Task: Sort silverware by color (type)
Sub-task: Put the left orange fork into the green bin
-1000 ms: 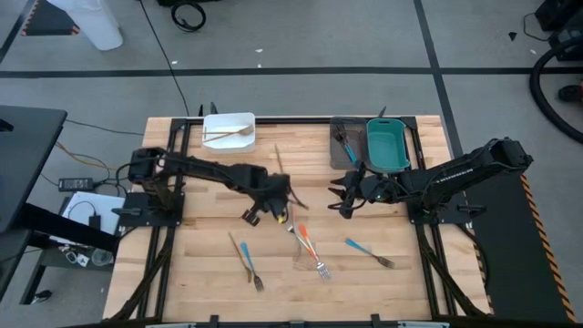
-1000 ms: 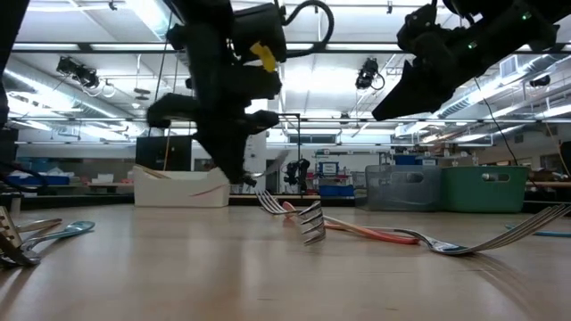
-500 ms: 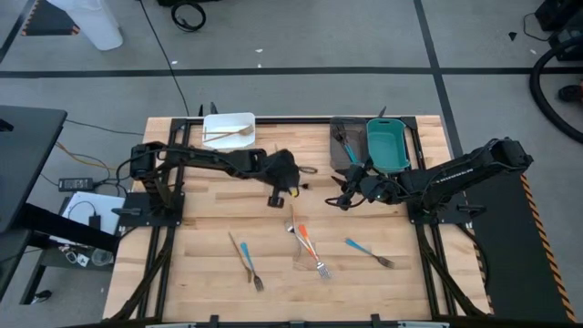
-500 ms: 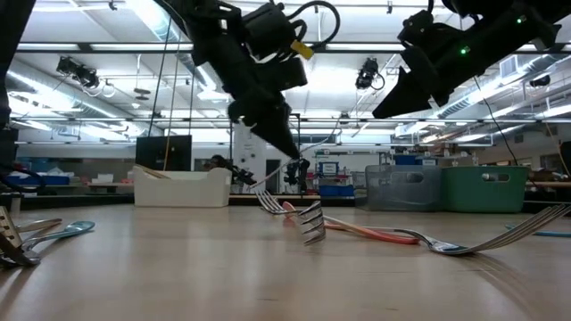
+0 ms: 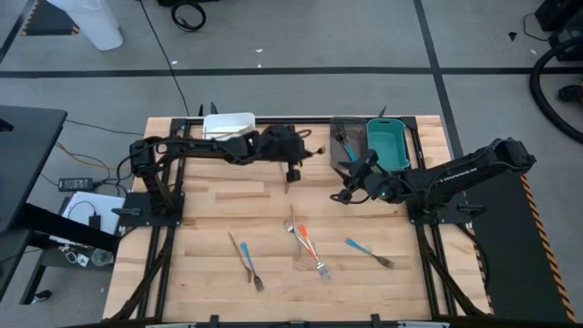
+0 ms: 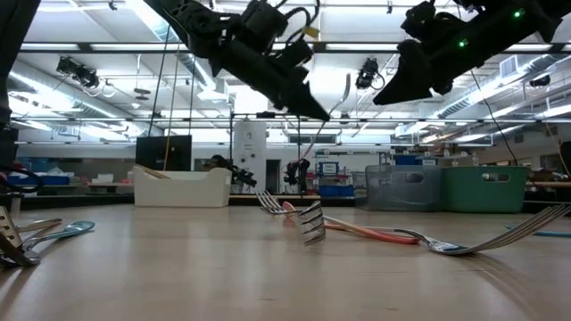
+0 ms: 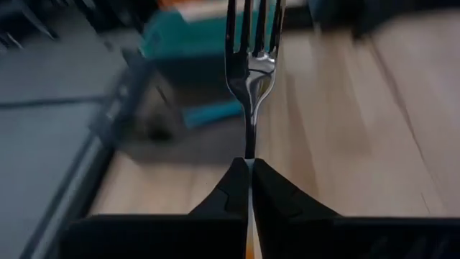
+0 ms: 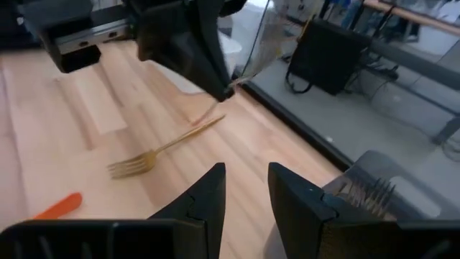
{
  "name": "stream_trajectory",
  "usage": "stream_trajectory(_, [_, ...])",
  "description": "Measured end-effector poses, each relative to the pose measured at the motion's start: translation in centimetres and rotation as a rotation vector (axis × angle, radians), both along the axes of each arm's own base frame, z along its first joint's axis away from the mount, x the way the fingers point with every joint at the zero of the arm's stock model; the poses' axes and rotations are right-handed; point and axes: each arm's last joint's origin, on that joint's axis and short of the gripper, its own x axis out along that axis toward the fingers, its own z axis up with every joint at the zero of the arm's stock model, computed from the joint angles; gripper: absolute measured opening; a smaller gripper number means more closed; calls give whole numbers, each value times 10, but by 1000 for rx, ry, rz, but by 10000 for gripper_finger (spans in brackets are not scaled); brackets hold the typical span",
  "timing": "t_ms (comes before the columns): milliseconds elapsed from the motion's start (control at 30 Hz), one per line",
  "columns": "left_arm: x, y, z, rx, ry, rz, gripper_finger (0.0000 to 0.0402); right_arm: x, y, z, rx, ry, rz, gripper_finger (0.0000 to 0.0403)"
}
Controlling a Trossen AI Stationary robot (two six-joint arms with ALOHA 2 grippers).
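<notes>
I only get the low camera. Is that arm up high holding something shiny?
Observer: Yes. The left wrist view shows the left gripper shut on the thin handle of a fork, with the metal tines pointing away from it.
Operator: Where is it over the table?
Observer: From above, it hangs over the far part of the table, roughly between the white bin and the grey bin.
Operator: Does the other arm have a fork too?
Observer: No. The right wrist view shows the right gripper open, with nothing between its fingers.
</notes>
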Motion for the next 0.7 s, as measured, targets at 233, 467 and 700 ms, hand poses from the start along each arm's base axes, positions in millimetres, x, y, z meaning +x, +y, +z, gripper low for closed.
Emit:
stream_trajectory(233, [7,1,21,50,-221,-1,12,2,-1,7,-70,-27,-18,116])
stream_trajectory(467, [11,-4,35,84,-362,-15,13,4,-2,16,-149,-72,-65,116])
stream_trajectory(700, [12,-7,46,113,-476,-24,13,6,-2,28,-237,-105,-103,116])
